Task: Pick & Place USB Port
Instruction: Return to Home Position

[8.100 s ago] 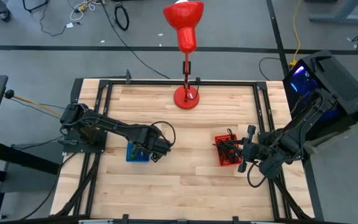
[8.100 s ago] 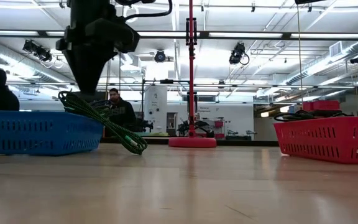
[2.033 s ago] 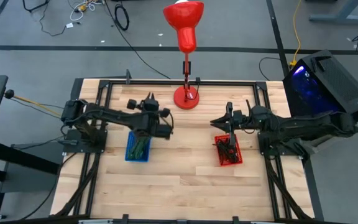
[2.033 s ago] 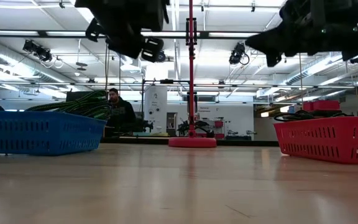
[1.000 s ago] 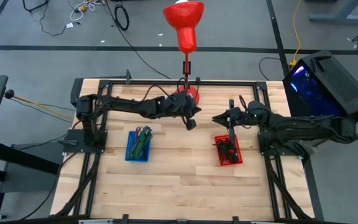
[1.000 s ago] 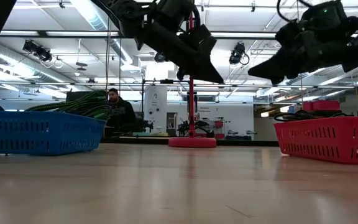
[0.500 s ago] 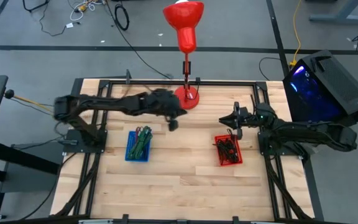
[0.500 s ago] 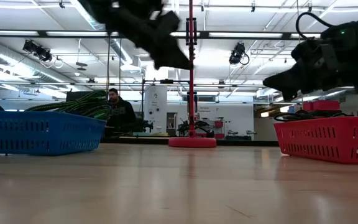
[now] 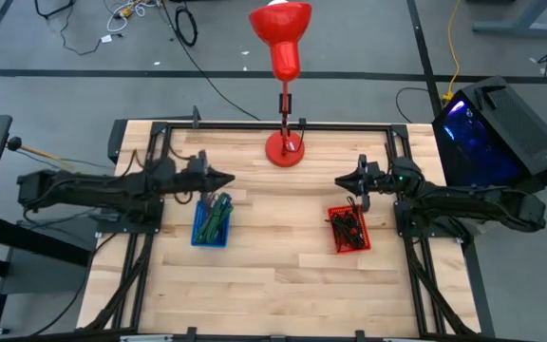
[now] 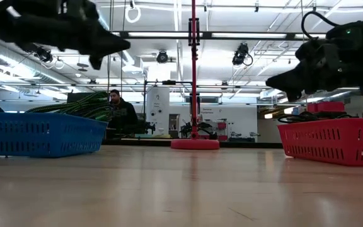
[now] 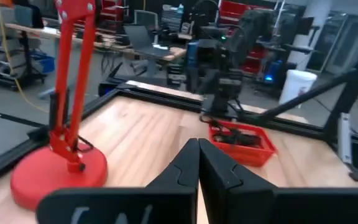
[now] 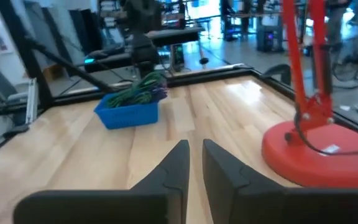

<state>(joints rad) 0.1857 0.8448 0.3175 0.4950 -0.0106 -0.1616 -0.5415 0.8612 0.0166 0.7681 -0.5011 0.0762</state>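
hovering at the left of the high view, the left gripper (image 9: 228, 180) has its fingers pressed together on nothing, just above the blue basket (image 9: 209, 234). green cables (image 9: 215, 216) lie piled in that basket, left of centre. at the right of the frame the right gripper (image 9: 339, 181) hangs above the red basket (image 9: 359, 246), its fingers a narrow gap apart and empty. dark cables (image 9: 347, 226) fill the red basket. a red lamp (image 9: 283, 147) stands at the upper middle of the wooden table (image 9: 273, 275).

Blue basket (image 9: 209, 232) (green cables (image 9: 216, 214)), red basket (image 9: 348, 231), red lamp (image 9: 283, 57).
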